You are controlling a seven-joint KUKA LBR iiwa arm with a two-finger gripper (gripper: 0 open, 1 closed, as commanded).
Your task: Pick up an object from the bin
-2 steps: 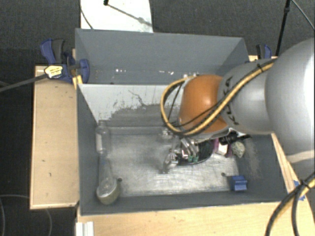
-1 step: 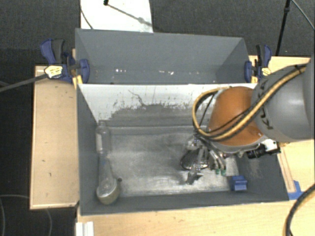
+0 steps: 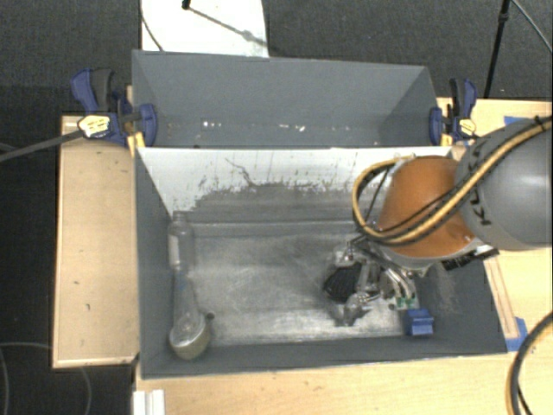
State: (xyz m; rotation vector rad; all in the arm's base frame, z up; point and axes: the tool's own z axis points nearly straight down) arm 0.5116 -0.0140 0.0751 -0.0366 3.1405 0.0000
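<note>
Camera view looks down on the grey metal bin point(image 3: 259, 262), with the arm reaching in from the right and its orange cover point(image 3: 423, 206), looped round with dark and yellow cables point(image 3: 373, 199), bent low over the right half of the floor. The pincer point(image 3: 352, 305) points down and sits close to the floor, right of centre and toward the near wall; that low, tucked pose looks like the setup for taking something off the floor there. Whether it is spread or pressed together I cannot tell, since the wrist hardware crowds it and hides the tip. A small dark lump point(image 3: 339, 284) lies against its left side, touching or nearly so. I cannot make out whether it is a loose thing or part of the wrist. A small blue block point(image 3: 419, 322) lies just beside the pincer on the right, near the front wall, apart from it and not held. I judge these two the likeliest things to be picked, with nothing visibly lifted yet. Well apart, in the near left corner, a long grey metal tool point(image 3: 185, 325) with a rounded head lies along the left wall, out of the way. The front wall near the block leaves little room on that side.
</note>
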